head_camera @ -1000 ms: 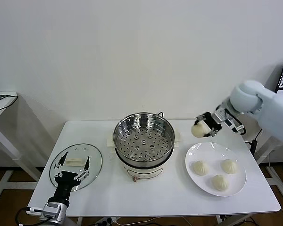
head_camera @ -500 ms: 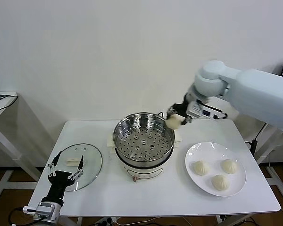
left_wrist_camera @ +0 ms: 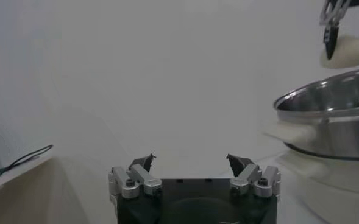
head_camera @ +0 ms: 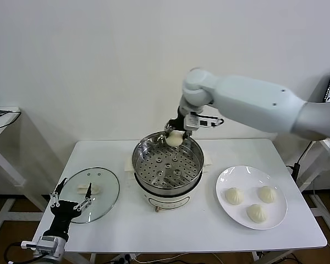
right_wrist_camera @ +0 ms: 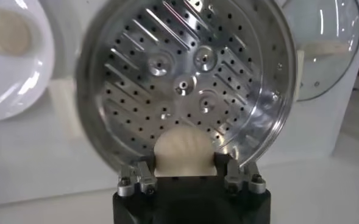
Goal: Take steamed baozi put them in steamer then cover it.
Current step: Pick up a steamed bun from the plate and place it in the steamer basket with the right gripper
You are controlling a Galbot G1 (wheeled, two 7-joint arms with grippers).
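My right gripper [head_camera: 176, 133] clenched one baozi [head_camera: 174, 139] above the far rim of the steamer [head_camera: 168, 163], mid-table. Three baozi [head_camera: 254, 202] lay on the plate [head_camera: 225, 179] near the table's right edge. My left gripper [head_camera: 69, 201] hung spread wide at the front-left corner.
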